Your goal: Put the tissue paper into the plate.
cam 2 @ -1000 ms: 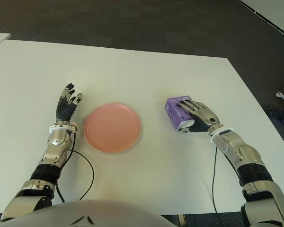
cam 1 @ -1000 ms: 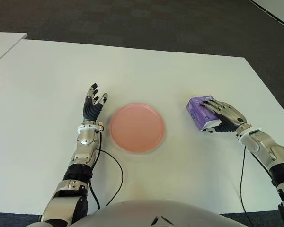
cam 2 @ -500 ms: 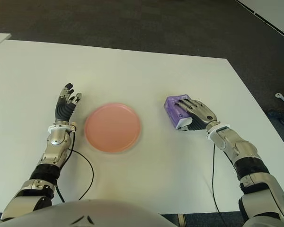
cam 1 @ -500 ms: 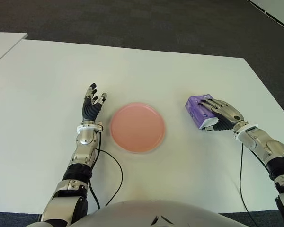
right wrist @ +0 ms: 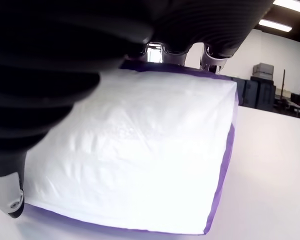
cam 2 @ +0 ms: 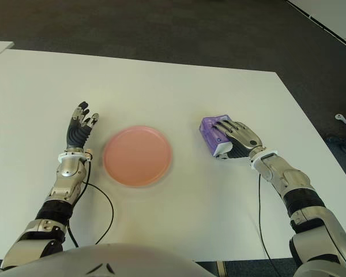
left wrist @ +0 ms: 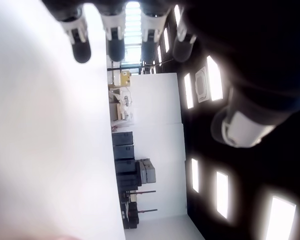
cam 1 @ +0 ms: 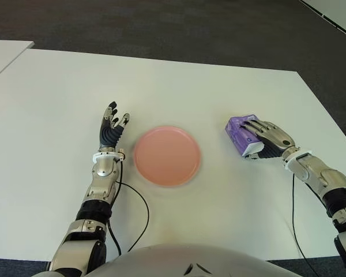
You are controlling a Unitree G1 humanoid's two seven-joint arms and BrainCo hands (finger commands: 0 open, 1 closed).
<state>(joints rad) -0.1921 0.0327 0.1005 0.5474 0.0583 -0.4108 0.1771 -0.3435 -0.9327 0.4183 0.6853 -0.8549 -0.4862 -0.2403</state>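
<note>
— Tissue paper: any brand or writing on it?

— None I can read. It is one soft pack, purple on its sides with a white face, a rounded block shape. The wrist view shows the white face slightly crinkled with purple edging around it.

— Where is it?

— On the white worktop, to the right of the plate and apart from it. The right hand lies over the pack with its fingers spread across the top, not yet grasping it.

— How many of each thing?

— One pack, one plate, pink and round with nothing in it, and two hands. The left hand shows just left of the plate, fingers spread and raised, holding nothing. One dark cable loops on the worktop beside the left forearm.
</note>
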